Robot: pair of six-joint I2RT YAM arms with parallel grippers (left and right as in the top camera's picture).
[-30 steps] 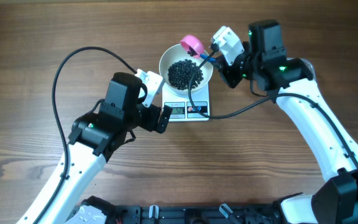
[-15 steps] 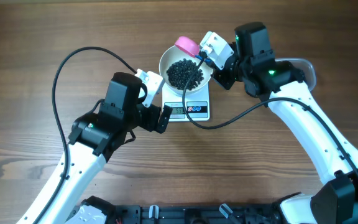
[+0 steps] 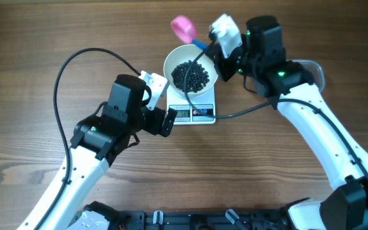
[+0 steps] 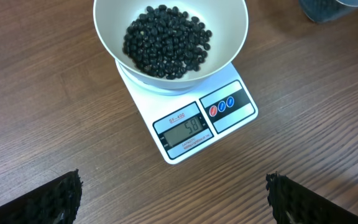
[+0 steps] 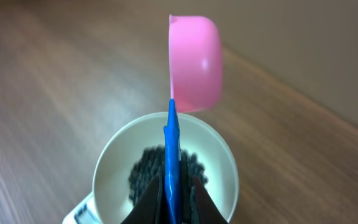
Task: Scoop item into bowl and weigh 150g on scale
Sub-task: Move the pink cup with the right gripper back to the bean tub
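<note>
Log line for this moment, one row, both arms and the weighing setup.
right gripper: shut on scoop handle | scoop: tipped sideways, beyond bowl rim | bowl: on scale, beans inside | left gripper: open, empty

Soft, even light covers the worktop (image 3: 30, 51) in the overhead view, with only faint shadows and no glare. The left wrist view is crisp, the scale (image 4: 188, 127) display readable, a mild shadow lying under the bowl (image 4: 232, 37). In the right wrist view the pink scoop (image 5: 196, 62) is sharp, the wood behind it blurred.

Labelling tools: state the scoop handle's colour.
Blue handle on the pink scoop; clearest in the right wrist view.
</note>
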